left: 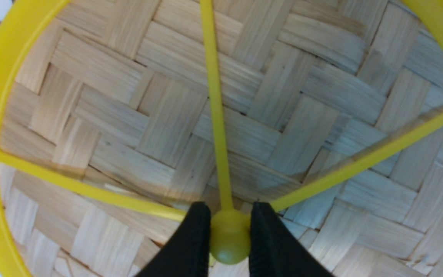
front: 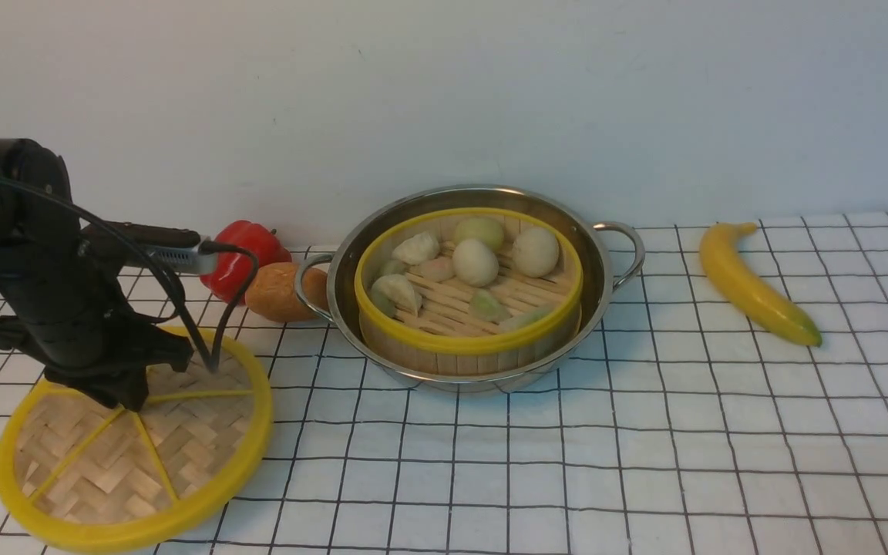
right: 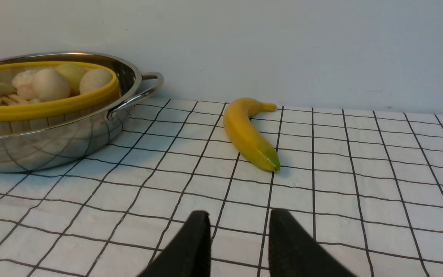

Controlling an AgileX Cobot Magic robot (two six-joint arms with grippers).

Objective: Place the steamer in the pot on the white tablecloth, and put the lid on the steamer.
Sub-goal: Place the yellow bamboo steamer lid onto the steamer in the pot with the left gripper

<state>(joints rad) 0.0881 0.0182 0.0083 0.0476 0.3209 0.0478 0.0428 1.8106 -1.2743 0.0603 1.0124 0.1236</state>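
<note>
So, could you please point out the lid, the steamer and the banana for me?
lid (front: 112, 470), front view, woven panel near its front edge.
steamer (front: 467, 344), front view, near yellow rim.
banana (front: 752, 290), front view, middle of its body.

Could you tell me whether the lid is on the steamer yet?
Off. The lid is left of the pot, knob gripped by the left end effector; the steamer is uncovered.

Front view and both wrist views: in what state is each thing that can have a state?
steamer: in the pot, uncovered, dumplings inside.
pot: upright on the white tablecloth.
lid: off the steamer, held at its centre knob.
left gripper: shut on the lid's knob.
right gripper: open, empty.
banana: lying on the white tablecloth, untouched.
</note>
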